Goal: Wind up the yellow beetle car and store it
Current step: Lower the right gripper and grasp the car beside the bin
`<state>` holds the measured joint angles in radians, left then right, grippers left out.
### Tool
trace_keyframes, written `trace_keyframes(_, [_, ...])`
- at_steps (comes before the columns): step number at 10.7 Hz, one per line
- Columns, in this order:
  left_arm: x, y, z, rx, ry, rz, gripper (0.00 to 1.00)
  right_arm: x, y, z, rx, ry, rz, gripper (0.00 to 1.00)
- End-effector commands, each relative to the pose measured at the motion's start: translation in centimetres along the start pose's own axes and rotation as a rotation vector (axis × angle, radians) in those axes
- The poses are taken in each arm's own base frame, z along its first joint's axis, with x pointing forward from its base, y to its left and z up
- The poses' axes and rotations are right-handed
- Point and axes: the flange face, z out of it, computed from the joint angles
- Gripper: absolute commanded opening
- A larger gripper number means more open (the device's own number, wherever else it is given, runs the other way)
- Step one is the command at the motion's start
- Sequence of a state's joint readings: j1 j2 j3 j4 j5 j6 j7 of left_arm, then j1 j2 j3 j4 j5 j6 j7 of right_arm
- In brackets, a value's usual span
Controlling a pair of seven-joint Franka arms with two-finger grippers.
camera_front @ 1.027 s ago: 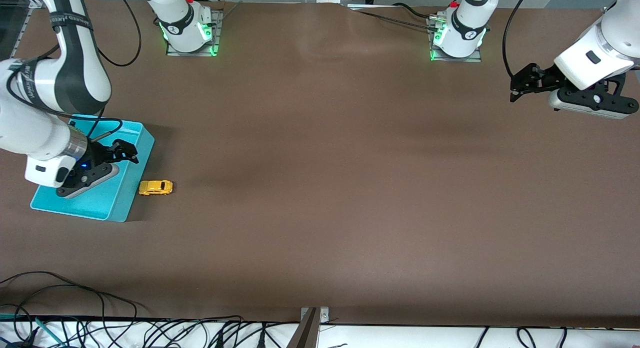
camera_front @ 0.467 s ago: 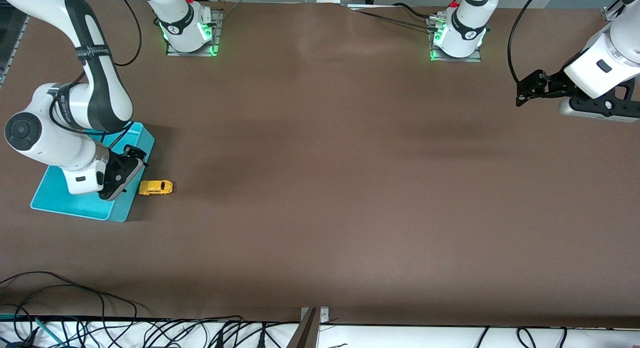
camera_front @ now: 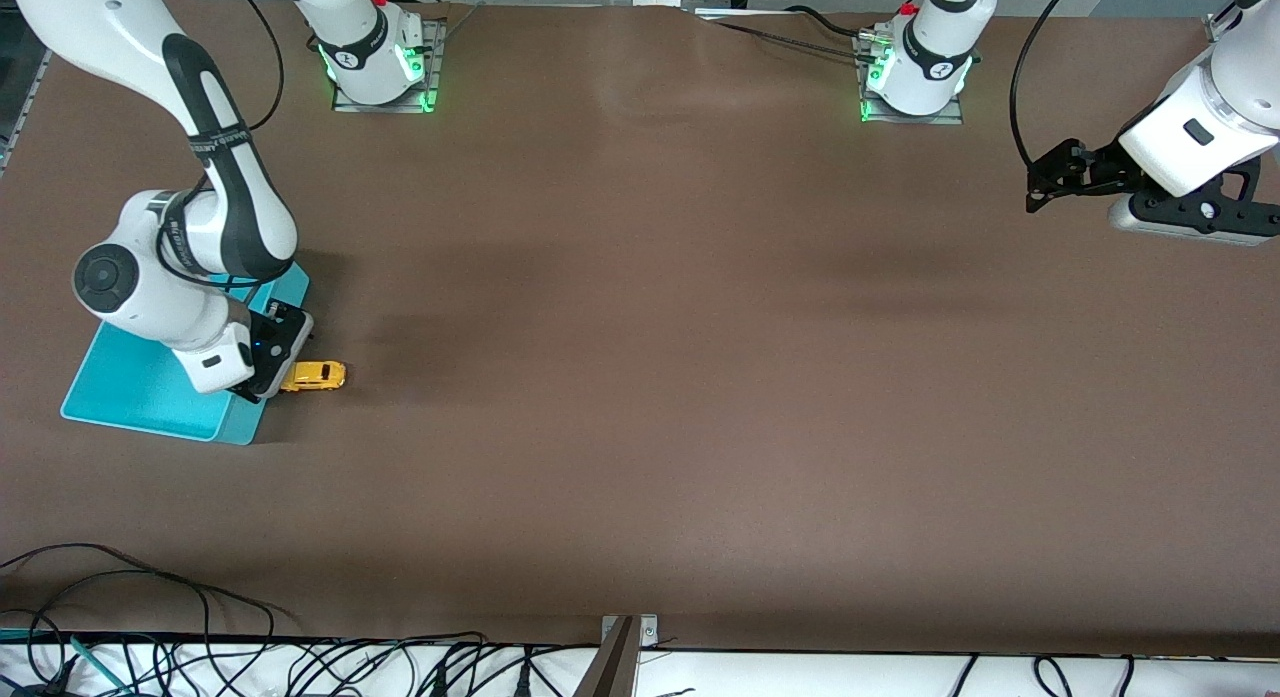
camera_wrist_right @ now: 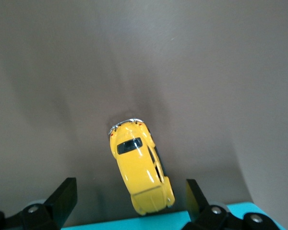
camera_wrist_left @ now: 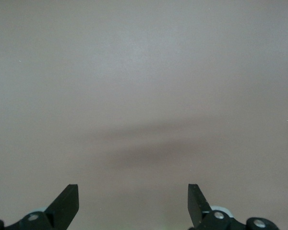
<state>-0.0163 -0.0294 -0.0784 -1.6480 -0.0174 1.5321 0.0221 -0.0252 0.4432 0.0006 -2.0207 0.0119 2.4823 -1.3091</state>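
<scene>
The yellow beetle car [camera_front: 316, 375] sits on the brown table right beside the turquoise bin [camera_front: 130, 385], at the right arm's end. In the right wrist view the yellow beetle car [camera_wrist_right: 140, 167] lies between the open fingers, one end close to the turquoise bin's rim [camera_wrist_right: 173, 221]. My right gripper [camera_front: 266, 381] is open, over the bin's edge next to the car, and holds nothing. My left gripper [camera_front: 1040, 189] is open and empty, up in the air at the left arm's end; its wrist view shows only its fingertips [camera_wrist_left: 67, 201] over bare table.
The robot bases [camera_front: 378, 55] stand along the table's edge farthest from the front camera. Cables [camera_front: 150, 617] lie along the table edge nearest the front camera. The brown table [camera_front: 650, 377] spreads wide between the two arms.
My right gripper has moved from over the bin's middle to its edge beside the car. The left arm has shifted slightly. The car has not moved.
</scene>
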Motion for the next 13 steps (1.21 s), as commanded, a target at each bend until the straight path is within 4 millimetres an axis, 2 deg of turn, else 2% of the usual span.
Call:
trace_keyframes(1, [0.4,0.4,-0.6,-0.019,0.002,-0.003,1.00,-1.3,-1.5,3.3,-0.033,0.006,-0.074,1.00])
trace_keyframes(2, [0.4,0.3,-0.6,-0.019,0.002,-0.003,1.00,-1.4,-2.2,4.4,-0.048,0.010,-0.083,1.00])
trace_keyframes(3, [0.4,0.2,-0.6,-0.019,0.002,-0.006,1.00,-0.7,-2.7,4.9,-0.060,0.020,-0.098,1.00])
trace_keyframes(5, [0.4,0.4,-0.7,-0.018,0.005,-0.011,1.00,0.1,-3.0,5.0,-0.063,0.028,-0.112,1.00])
trace_keyframes(6, [0.4,0.5,-0.7,-0.018,0.005,-0.009,1.00,0.4,-3.1,4.9,-0.063,0.031,-0.118,0.94])
trace_keyframes(7, [0.3,0.4,-0.7,-0.019,0.004,-0.011,1.00,0.5,-3.0,4.8,-0.062,0.032,-0.120,0.78])
trace_keyframes(10, [0.3,0.4,-0.7,-0.019,0.002,-0.011,1.00,0.6,-2.9,4.5,-0.066,0.032,-0.149,0.17])
trace_keyframes(11, [0.3,0.4,-0.7,-0.019,0.002,-0.009,1.00,0.5,-2.8,4.4,-0.067,0.032,-0.150,0.00])
trace_keyframes(13, [0.3,0.4,-0.7,-0.019,0.002,-0.006,1.00,0.4,-2.6,4.0,-0.074,0.031,-0.158,0.00])
